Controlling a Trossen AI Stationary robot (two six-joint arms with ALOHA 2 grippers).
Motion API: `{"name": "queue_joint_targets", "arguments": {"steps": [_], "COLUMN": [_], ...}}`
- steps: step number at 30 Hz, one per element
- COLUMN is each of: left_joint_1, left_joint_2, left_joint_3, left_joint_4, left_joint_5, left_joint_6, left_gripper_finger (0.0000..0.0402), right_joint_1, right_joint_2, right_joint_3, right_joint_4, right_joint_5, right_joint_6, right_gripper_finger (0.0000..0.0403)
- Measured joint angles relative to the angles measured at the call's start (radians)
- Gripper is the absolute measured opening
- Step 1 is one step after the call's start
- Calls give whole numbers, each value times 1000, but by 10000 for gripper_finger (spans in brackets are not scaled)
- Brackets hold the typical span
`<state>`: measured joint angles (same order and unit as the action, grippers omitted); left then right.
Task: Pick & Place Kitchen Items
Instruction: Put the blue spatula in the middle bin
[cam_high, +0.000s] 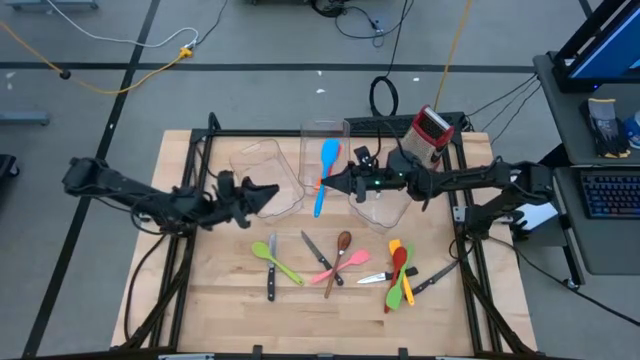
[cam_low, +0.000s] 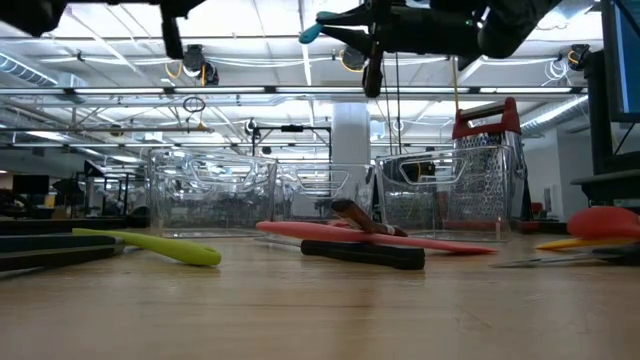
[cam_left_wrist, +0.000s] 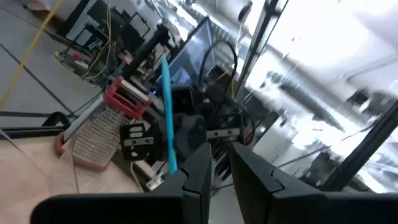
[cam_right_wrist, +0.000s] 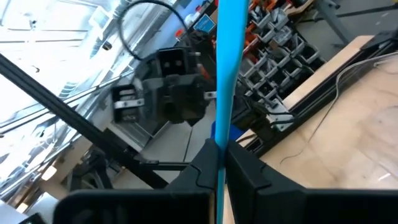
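Observation:
My right gripper (cam_high: 336, 182) reaches in from the table's right and is shut on a blue spatula (cam_high: 322, 190), held high above the table's middle, near the clear bins. The spatula's head (cam_high: 330, 152) points to the far edge. My left gripper (cam_high: 272, 190) hovers just left of it with a narrow gap between its fingers (cam_left_wrist: 199, 171) and nothing in it. On the near half of the table lie a green spoon (cam_high: 277, 260), a pink spatula (cam_high: 330, 268), a brown spoon (cam_high: 341, 250), red, yellow and green spoons (cam_high: 398, 272) and several black-handled knives (cam_high: 316, 252). My right gripper pinches the blue spatula's handle (cam_right_wrist: 222, 134) between its two fingers, about midway along it. The fingers come level from the table's right and lie across the handle. The spatula is lifted clear of the table, its head toward the far edge and its handle end (cam_high: 318, 210) toward the near edge.
Three clear bins stand at the back: one at the left (cam_high: 262, 165), one in the middle (cam_high: 325, 135), one below my right arm (cam_high: 385, 208). A red-topped box grater (cam_high: 430, 130) stands at the far right. The near strip of the table is bare wood (cam_high: 300, 320).

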<state>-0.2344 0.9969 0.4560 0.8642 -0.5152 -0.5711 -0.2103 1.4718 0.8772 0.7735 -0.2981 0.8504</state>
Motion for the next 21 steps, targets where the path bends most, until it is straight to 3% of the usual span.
{"name": "queue_joint_targets", "arguments": {"steps": [9,14,21], "left_joint_1": [13,49,67], "left_joint_2": [124,150,157], "left_joint_3": [158,176,176], "left_joint_4": [-181,-253,-264], "left_joint_5": [25,69,65], "left_joint_6": [1,-67,28], "left_gripper_finger": [62,62,62], "right_joint_1": [2,2,3], "right_joint_2": [0,0,0], "right_joint_3": [0,1,1], "right_joint_4": [1,5,0], "right_joint_5": [-20,-21,-21], "right_joint_6": [1,0,0], "right_gripper_finger": [4,4,4]}}
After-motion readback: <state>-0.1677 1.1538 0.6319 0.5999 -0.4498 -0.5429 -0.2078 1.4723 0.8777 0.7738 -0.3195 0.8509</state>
